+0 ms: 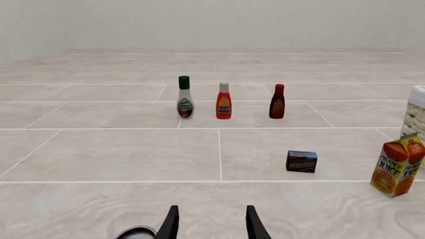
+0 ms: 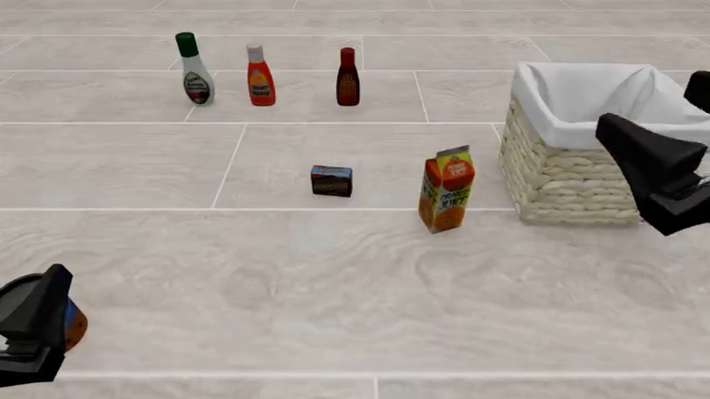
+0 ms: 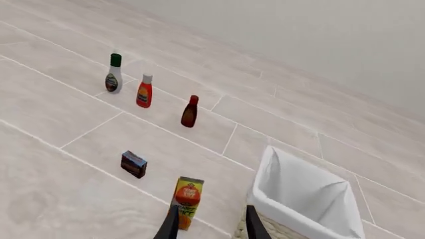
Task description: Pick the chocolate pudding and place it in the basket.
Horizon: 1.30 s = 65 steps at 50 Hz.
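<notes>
The chocolate pudding (image 2: 332, 180), a small dark brown box, stands on the tiled surface near the middle, left of the orange juice carton (image 2: 447, 189). The basket (image 2: 560, 170), pale wicker with a white lining, sits at the right. The left wrist view shows the chocolate pudding (image 1: 301, 161) ahead of my left gripper (image 1: 212, 208), which is open and empty. My right gripper (image 3: 212, 208) is open too, beside the basket with the juice carton (image 3: 188, 201) and the chocolate pudding (image 3: 133, 164) ahead. Both grippers are far from the box.
Three bottles line the far side: a white one with a green cap (image 2: 194, 69), a red one (image 2: 261, 76) and a dark brown one (image 2: 348, 77). The left arm (image 2: 33, 328) sits at the near left corner, the right arm (image 2: 660, 170) in front of the basket.
</notes>
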Available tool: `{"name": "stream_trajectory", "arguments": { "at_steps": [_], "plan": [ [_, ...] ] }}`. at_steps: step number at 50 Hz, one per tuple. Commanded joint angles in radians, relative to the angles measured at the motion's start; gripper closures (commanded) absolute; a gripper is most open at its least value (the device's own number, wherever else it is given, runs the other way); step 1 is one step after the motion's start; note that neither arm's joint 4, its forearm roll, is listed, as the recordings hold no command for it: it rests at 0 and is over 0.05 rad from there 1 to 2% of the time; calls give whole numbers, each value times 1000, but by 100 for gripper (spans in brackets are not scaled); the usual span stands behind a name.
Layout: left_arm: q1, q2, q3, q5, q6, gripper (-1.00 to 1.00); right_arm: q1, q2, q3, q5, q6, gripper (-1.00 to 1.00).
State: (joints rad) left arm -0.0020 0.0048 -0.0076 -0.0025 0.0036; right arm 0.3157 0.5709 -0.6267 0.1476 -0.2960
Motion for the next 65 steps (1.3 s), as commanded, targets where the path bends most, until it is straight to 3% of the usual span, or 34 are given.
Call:
{"name": "stream_trajectory", "arguments": {
  "at_steps": [1,15,20,21,34,39,43,65],
  "plan": [
    [1,-3,2,-1,2,-100,90,184,-213,116,-70,-100],
    [2,-2,2,3,-1,-100,128,398,-467,288,-198,-100],
    [2,2,3,4,-6,-100,167,459,-566,357,-182,-100],
    [1,-3,3,-4,4,-100,165,486,-586,375,-208,-100],
    [2,-3,1,-2,3,-100,222,647,-797,505,-243,-100],
    [2,0,1,5,-3,-100,216,722,-897,557,-291,-100],
    [2,-2,0,4,-1,-100,227,769,-976,606,-297,-100],
    [2,-3,2,-1,3,-100,230,995,-1149,683,-359,-100]
  ]
}}
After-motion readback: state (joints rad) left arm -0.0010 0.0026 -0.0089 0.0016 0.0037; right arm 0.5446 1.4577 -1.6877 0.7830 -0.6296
